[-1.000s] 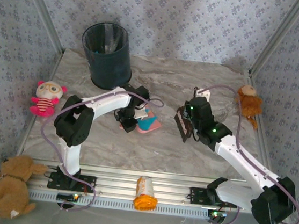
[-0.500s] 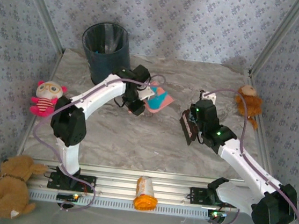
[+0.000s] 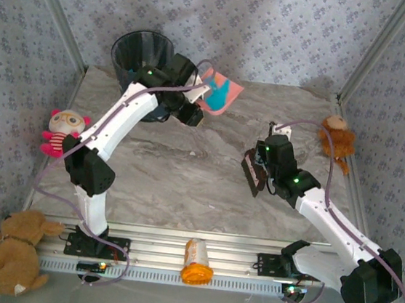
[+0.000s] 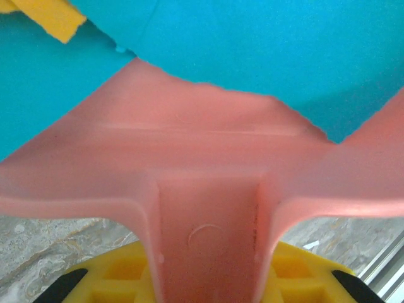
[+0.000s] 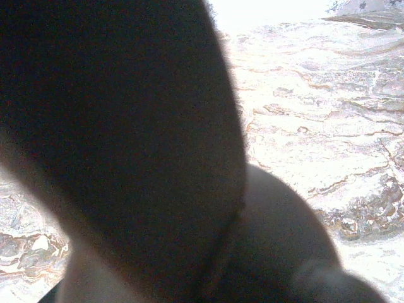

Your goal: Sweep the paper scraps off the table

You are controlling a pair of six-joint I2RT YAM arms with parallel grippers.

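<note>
My left gripper [image 3: 195, 105] is shut on the handle of the pink dustpan [image 3: 220, 91], held in the air, tilted, just right of the black bin [image 3: 143, 71]. Turquoise paper scraps [image 3: 220, 90] lie in the pan. In the left wrist view the paper scraps [image 4: 252, 57] cover the pan's far part, with one orange-yellow piece [image 4: 47, 17] at the top left; the dustpan handle [image 4: 208, 233] runs down between my yellow fingers [image 4: 110, 278]. My right gripper [image 3: 262, 167] is shut on a dark brush [image 3: 252, 173] well above the table [image 3: 184, 186]. The brush [image 5: 120, 145] blocks most of the right wrist view.
A pink plush doll [image 3: 62, 132] sits at the left edge, a brown teddy [image 3: 15, 251] at the near left, another brown plush [image 3: 336, 140] at the right edge. An orange bottle [image 3: 196, 262] lies on the aluminium rail [image 3: 250, 246] at the front.
My left arm has lifted the dustpan with its scraps from the table's middle up and back, to beside the bin. The right arm drew the brush slightly right, then held still.
</note>
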